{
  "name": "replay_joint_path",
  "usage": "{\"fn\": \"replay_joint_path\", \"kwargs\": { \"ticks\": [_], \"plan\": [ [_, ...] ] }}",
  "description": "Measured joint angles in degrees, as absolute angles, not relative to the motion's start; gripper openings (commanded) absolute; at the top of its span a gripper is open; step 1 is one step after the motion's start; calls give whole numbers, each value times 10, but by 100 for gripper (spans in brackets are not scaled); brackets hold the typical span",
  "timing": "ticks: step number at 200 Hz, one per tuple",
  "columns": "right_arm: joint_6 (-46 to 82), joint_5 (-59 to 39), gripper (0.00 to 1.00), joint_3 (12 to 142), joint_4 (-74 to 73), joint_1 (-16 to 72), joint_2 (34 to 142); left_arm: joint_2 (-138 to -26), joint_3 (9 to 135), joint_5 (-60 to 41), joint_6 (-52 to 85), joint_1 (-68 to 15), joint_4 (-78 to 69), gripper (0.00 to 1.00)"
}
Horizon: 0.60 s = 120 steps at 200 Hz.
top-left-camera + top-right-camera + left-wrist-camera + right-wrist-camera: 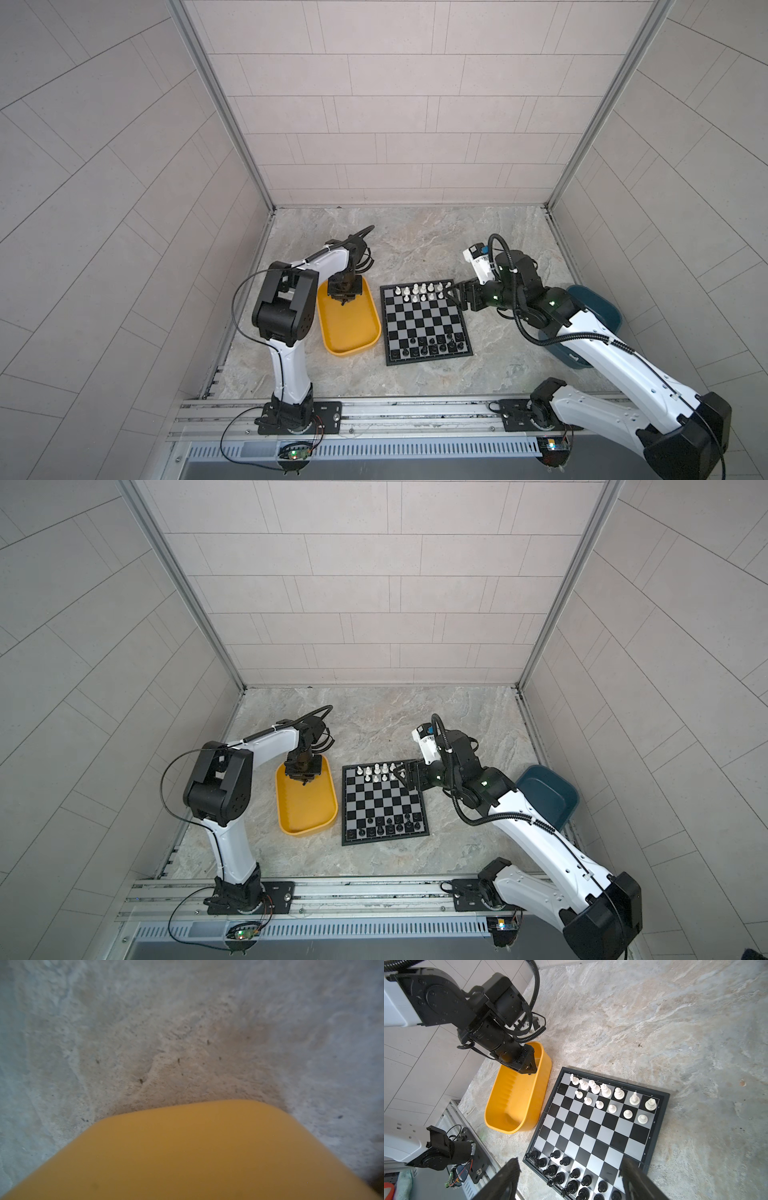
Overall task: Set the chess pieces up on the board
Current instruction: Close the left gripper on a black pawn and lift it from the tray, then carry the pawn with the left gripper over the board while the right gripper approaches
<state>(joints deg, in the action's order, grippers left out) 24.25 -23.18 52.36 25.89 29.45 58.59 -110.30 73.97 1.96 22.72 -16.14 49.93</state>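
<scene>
The board lies flat on the stone table. Several white chess pieces stand in two rows along its far edge. Several black ones stand along its near edge. My right gripper hovers open over the board's far right corner, with nothing between its fingers. My left gripper points down into the far end of the yellow tray. Its jaws are out of the left wrist view, and their gap is hidden elsewhere.
The yellow tray stands just left of the board and looks bare where its floor shows. A dark blue bin sits at the right, partly under my right arm. The enclosure walls ring the table.
</scene>
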Motion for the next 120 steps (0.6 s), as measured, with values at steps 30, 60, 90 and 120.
{"fn": "replay_joint_path", "kwargs": {
  "ticks": [30, 60, 90, 120],
  "plan": [
    [248, -241, 78, 512, 238, 295, 587, -1087, 738, -41, 261, -148, 499, 17],
    [267, -252, 77, 490, 195, 299, 600, -997, 705, -151, 338, -115, 475, 16],
    [292, -253, 74, 471, 103, 327, 633, -897, 681, -225, 431, -97, 441, 16],
    [329, -250, 71, 450, -37, 367, 702, -827, 622, -303, 566, -99, 354, 16]
  ]
}}
